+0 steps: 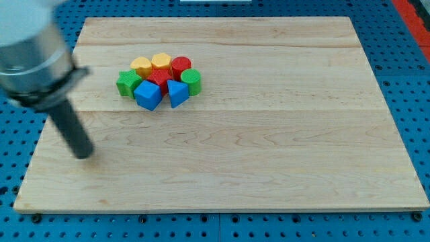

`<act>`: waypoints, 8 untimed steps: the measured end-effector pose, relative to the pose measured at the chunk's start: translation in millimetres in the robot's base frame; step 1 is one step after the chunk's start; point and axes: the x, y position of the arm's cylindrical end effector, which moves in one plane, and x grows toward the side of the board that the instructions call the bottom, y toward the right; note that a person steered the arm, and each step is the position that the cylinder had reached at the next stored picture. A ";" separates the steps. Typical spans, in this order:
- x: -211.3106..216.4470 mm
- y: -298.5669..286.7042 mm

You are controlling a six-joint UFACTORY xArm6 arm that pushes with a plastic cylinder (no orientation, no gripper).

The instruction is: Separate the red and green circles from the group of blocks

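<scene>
Wooden board [269, 148] carries one tight cluster of blocks near the view's top left. My tip [83, 154] (a bare rod, no pincer to open or close) rests well apart, lower left of it. The red circle [181, 66] and green circle [191, 81] touch on the cluster's right edge.

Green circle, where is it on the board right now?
The green circle sits at the right edge of the cluster, in the upper left part of the wooden board, touching the red circle above it and the blue triangle beside it.
</scene>
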 end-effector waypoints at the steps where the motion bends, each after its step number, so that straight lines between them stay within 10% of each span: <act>1: -5.3 -61.4; 5: -243.0 92.3; 8: -161.5 172.2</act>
